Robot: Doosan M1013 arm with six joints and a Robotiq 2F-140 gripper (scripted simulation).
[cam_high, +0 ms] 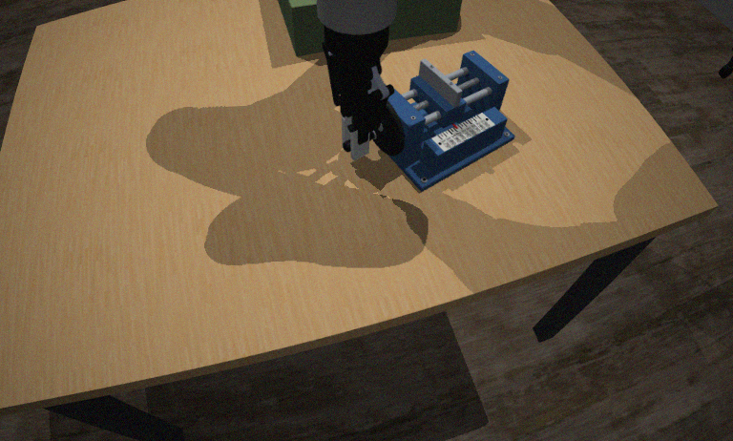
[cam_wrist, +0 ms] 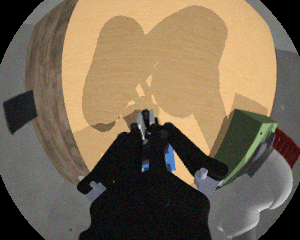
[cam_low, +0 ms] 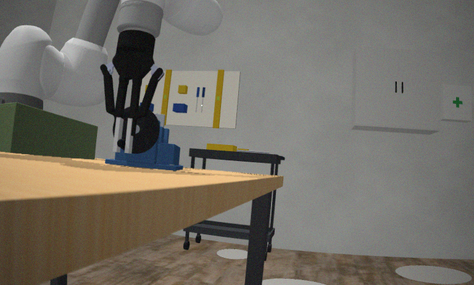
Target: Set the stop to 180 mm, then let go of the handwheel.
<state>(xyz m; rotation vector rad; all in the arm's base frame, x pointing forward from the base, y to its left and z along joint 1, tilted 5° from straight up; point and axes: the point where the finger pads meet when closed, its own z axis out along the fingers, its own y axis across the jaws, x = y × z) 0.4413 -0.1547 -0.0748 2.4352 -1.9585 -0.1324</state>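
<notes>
A blue stop fixture (cam_high: 465,144) (cam_low: 164,156) stands on the wooden table (cam_high: 135,199) (cam_low: 104,198). It has a grey stop plate (cam_high: 440,81) on steel rods, a white scale (cam_high: 466,132) with a red pointer, and a black handwheel (cam_high: 389,136) (cam_low: 145,130) at its left end. My gripper (cam_high: 357,149) (cam_low: 123,142) (cam_wrist: 147,115) comes down from above and is shut on the handwheel's crank handle, near the wheel's lower left edge. In the wrist view the fingers hide the handle, and only a bit of blue shows.
The arm's green base block (cam_high: 421,10) (cam_low: 45,132) stands at the table's back edge, close behind the fixture. A dark cart (cam_low: 237,156) and a wall board (cam_low: 199,99) stand beyond the table.
</notes>
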